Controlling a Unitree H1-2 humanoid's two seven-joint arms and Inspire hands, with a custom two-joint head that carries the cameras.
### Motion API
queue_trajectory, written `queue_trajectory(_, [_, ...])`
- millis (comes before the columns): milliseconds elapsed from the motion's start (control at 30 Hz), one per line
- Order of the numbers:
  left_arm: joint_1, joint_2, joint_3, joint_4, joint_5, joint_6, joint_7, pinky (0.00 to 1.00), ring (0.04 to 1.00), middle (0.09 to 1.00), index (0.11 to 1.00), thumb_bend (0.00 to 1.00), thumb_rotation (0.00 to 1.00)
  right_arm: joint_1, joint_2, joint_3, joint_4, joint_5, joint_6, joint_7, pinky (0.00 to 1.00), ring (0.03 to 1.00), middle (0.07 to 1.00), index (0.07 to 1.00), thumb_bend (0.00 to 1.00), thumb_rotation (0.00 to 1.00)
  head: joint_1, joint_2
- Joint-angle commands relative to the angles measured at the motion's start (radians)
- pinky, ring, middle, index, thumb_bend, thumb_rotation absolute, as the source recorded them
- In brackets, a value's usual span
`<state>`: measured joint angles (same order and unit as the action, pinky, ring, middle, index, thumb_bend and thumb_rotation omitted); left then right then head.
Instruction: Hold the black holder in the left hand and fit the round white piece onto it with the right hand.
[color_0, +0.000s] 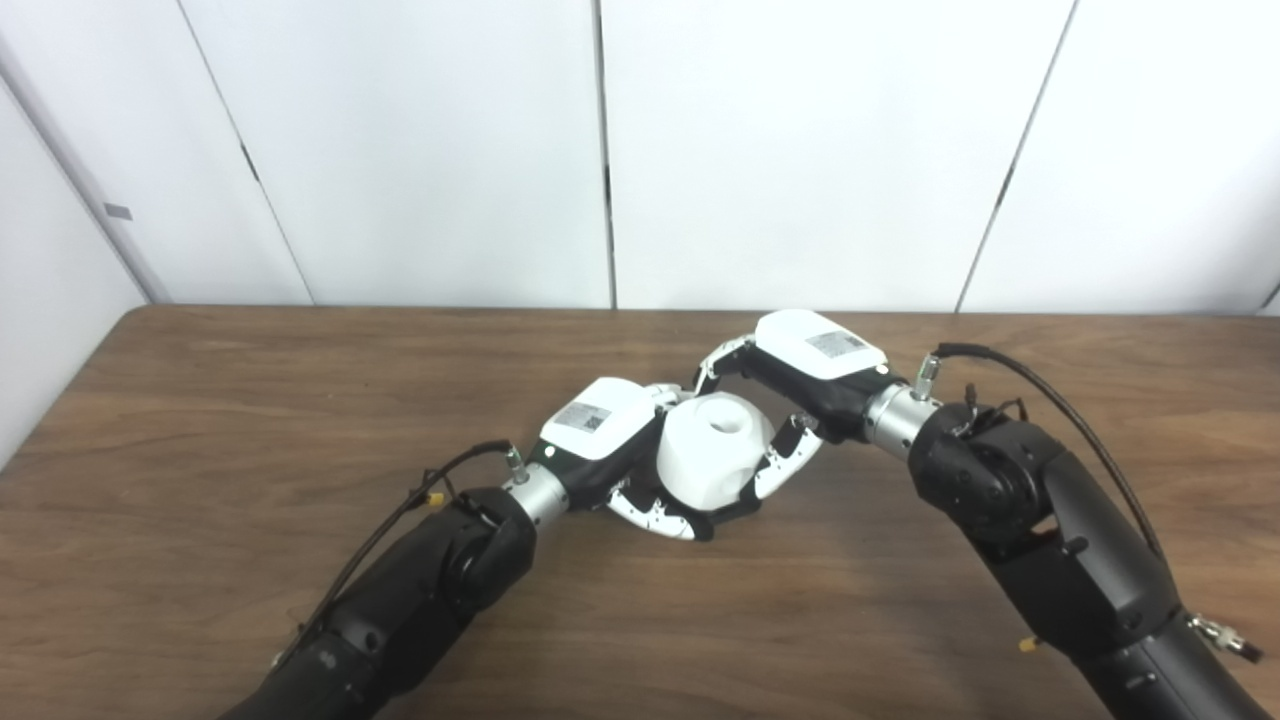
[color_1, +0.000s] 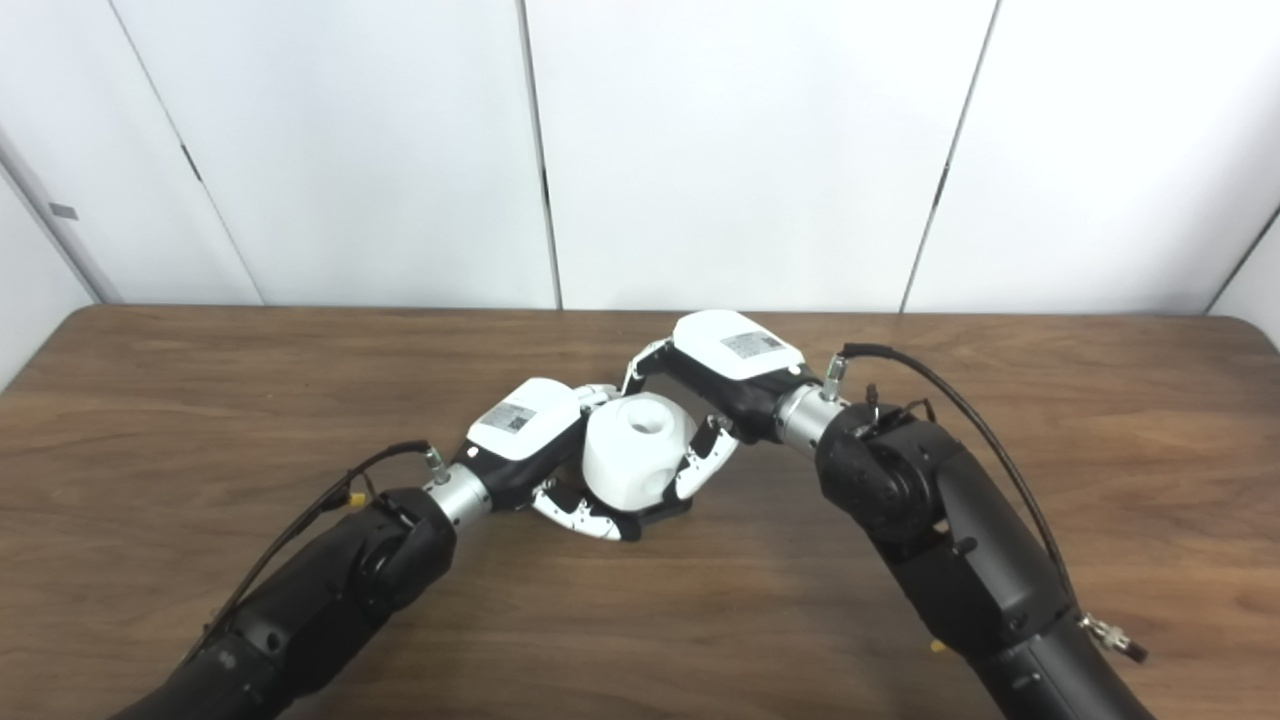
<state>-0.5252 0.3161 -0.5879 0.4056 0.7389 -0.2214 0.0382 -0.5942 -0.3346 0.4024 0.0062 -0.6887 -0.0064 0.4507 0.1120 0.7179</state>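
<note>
At the worktop's (color_0: 200, 420) centre the white piece (color_0: 708, 455) sits on the black holder (color_0: 735, 512), left hand (color_0: 600, 440) at nine o'clock with fingers (color_0: 650, 515) curled under it, right hand (color_0: 800, 375) at two o'clock, fingers (color_0: 785, 465) pressing its side.

so the round piece (color_0: 708, 447) sits mid-table (color_0: 200, 420) on top of the holder (color_0: 735, 512), squeezed between the left hand (color_0: 610, 440) on its left and the right hand (color_0: 800, 385) coming from behind-right.
</note>
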Motion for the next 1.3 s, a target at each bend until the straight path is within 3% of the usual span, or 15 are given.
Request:
queue_trajectory(0, [0.059, 0.012, -0.035, 0.037, 0.027, 0.053, -0.120, 0.73, 0.894, 0.867, 0.602, 1.00, 0.23, -0.058, -0.003, -0.005, -0.018, 0.011, -0.035, -0.009, 0.71, 0.802, 0.750, 0.481, 0.52, 0.14, 0.000, 0.001])
queue_trajectory(333, [0.061, 0.009, -0.026, 0.038, 0.018, 0.041, -0.119, 0.72, 0.881, 0.858, 0.587, 1.00, 0.22, -0.070, -0.009, 0.030, 0.007, 0.006, -0.082, 0.007, 0.70, 0.799, 0.744, 0.481, 0.52, 0.14, 0.001, 0.009])
queue_trajectory(767, [0.068, 0.011, -0.025, 0.025, 0.016, 0.047, -0.130, 0.71, 0.863, 0.853, 0.573, 1.00, 0.19, -0.081, -0.026, 0.050, 0.014, -0.017, -0.095, 0.040, 0.71, 0.795, 0.746, 0.481, 0.52, 0.14, -0.002, 0.018])
queue_trajectory(1267, [0.080, 0.020, -0.025, 0.002, 0.011, 0.044, -0.135, 0.71, 0.862, 0.848, 0.541, 0.98, 0.15, -0.073, -0.038, 0.036, 0.004, -0.005, -0.084, 0.048, 0.70, 0.794, 0.739, 0.481, 0.52, 0.14, -0.009, 0.027])
